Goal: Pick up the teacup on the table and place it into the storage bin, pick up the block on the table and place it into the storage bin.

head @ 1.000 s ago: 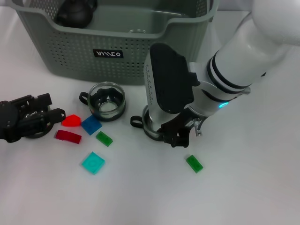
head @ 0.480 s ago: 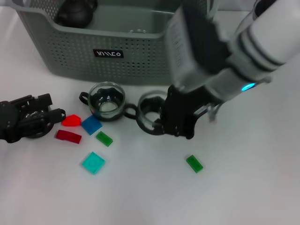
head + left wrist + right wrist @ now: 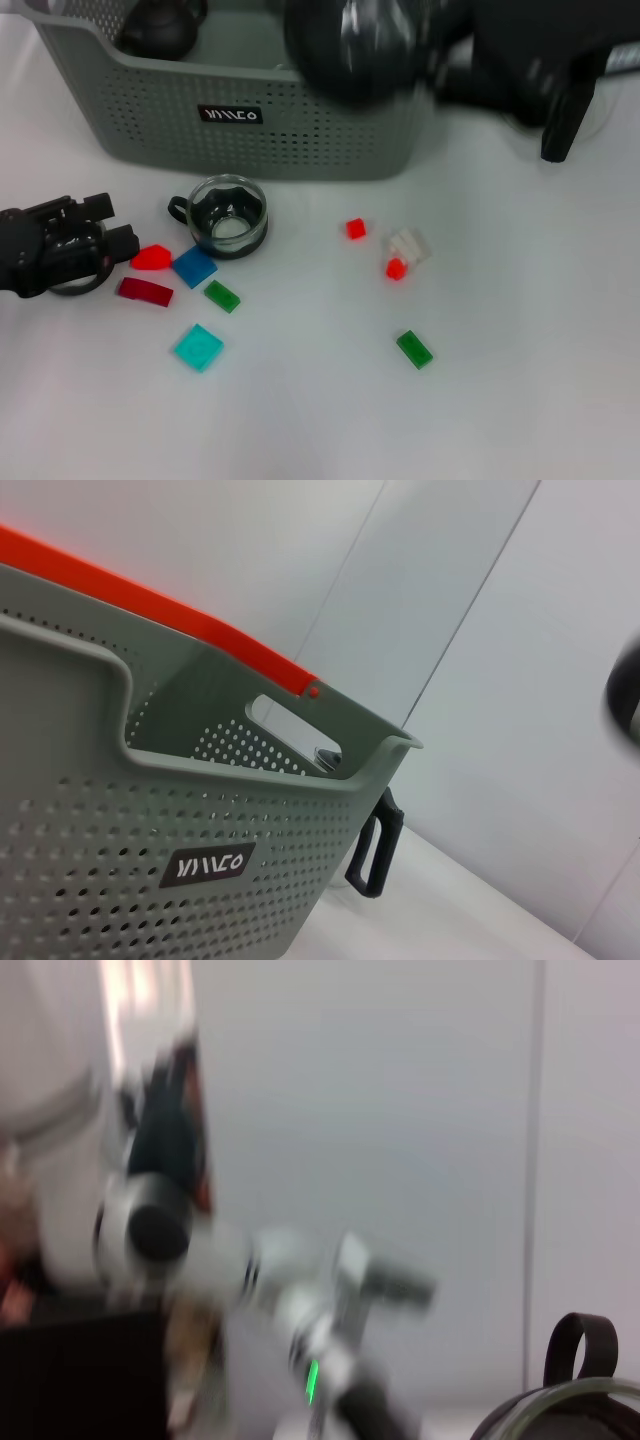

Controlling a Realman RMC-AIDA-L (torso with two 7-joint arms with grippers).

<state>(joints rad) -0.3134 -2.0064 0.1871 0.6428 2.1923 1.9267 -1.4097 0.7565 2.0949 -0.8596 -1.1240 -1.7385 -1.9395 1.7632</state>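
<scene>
Now the right pincer (image 3: 560,110) is seen as a dark blur raised over the near right corner of the storage bin (image 3: 300,130); whether it is spread or pressed together cannot be told. In the right wrist view a glass teacup (image 3: 570,1400) with a black loop handle lies at the frame's edge, close to the camera. The left pincer (image 3: 95,235) is held above the white bench (image 3: 520,330) at the left, its dark fingers parted, touching nothing. A second glass teacup (image 3: 228,215) stands just before the bin's label. Beside it are scattered a red block (image 3: 152,258), a blue block (image 3: 195,266), a dark red block (image 3: 145,291), a cyan block (image 3: 199,347) and a green block (image 3: 222,296); another green block (image 3: 414,349) lies well apart.
</scene>
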